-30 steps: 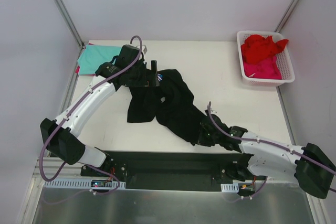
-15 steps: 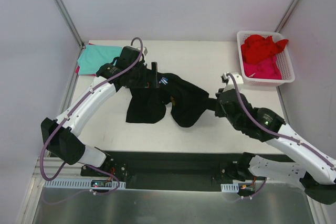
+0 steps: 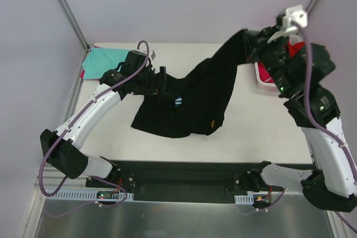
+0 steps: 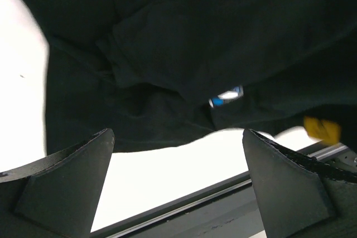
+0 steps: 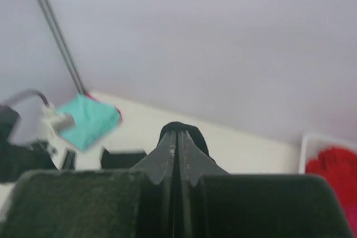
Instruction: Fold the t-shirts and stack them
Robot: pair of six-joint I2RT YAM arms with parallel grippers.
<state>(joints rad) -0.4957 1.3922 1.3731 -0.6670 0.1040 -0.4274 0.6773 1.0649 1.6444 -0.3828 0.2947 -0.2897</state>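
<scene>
A large black t-shirt stretches from the table up to the back right. My right gripper holds its top edge high in the air, and the right wrist view shows that gripper shut on a fold of black cloth. The shirt's lower part lies on the table with a small white-and-blue print showing. My left gripper hovers open at the shirt's left side; in its wrist view the gripper holds nothing, and the black t-shirt lies beyond it. A teal t-shirt lies folded at the back left.
A white slotted basket stands at the back right, mostly hidden behind my right arm, with red cloth showing in it. A yellow tag shows on the black shirt's lower edge. The black base rail runs along the near edge.
My right arm has swung from the front of the table up to the back right, pulling the black t-shirt's edge high and stretching it out. The left arm has barely moved.
</scene>
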